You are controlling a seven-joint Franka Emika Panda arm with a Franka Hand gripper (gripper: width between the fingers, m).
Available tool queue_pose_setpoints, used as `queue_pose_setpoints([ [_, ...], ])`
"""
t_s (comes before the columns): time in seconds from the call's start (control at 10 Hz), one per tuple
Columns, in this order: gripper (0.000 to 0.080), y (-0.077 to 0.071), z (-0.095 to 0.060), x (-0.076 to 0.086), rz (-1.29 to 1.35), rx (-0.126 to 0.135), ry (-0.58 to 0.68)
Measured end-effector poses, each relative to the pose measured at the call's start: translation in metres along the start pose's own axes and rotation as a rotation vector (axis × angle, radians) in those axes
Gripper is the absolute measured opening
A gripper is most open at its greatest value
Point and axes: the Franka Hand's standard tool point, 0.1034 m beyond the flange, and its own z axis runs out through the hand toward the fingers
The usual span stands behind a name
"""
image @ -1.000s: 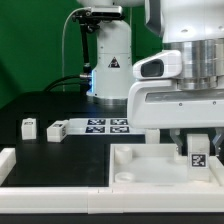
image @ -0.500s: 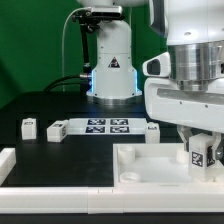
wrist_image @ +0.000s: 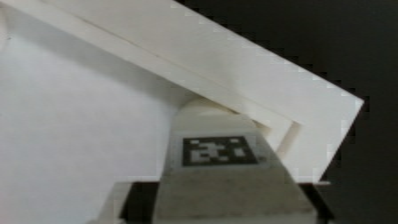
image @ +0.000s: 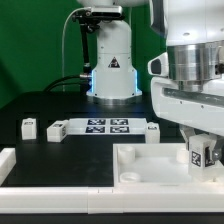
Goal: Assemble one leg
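Nearest of all, a raised white border (image: 60, 190) runs across the front edge of the scene, with a short white block (image: 6, 160) of it rising at the exterior view's left. Just behind it lies the large white square panel (image: 150, 172) with its raised rim and a round corner socket (image: 126, 176) at its near left corner.

Over the right part of that panel hangs the gripper (image: 199, 152), pointing down from the bulky white wrist housing of the arm (image: 192, 80). Its fingers (image: 186, 143) are narrowed onto the leg (image: 199, 154), a stubby white block whose black-and-white tag faces the exterior camera. The leg stands upright, low over the panel's right side; whether its lower end touches the panel cannot be told from here. In the wrist view the leg (wrist_image: 221, 165) shows tag up between the dark fingertips, pointing toward a corner of the panel (wrist_image: 107, 110) where its raised rim meets at an angle.

Farther back, on the black table (image: 60, 150), three more small tagged blocks rest apart from each other: one well to the left (image: 29, 127), one (image: 57, 129) just beside the left end of the marker board (image: 108, 126), and one (image: 152, 131) near the board's right end. Behind them stands the arm's white base column (image: 110, 60) against a green backdrop.
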Motion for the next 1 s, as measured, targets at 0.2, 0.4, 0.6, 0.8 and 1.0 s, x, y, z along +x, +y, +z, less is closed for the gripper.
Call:
queue_pose_setpoints([
  [0.2, 0.0370, 0.0000, 0.0001, -0.0001, -0.054, 0.000, 0.000],
  [0.4, 0.0605, 0.0000, 0.0002, -0.0004, -0.066, 0.000, -0.001],
  [0.6, 0.0640, -0.0002, 0.0002, -0.0012, -0.386, -0.010, 0.010],
  [0.8, 0.0647, -0.0010, -0.0007, -0.0003, -0.649, -0.022, 0.019],
  [1.0, 0.0649, -0.0012, -0.0015, 0.0017, -0.927, -0.031, 0.023],
])
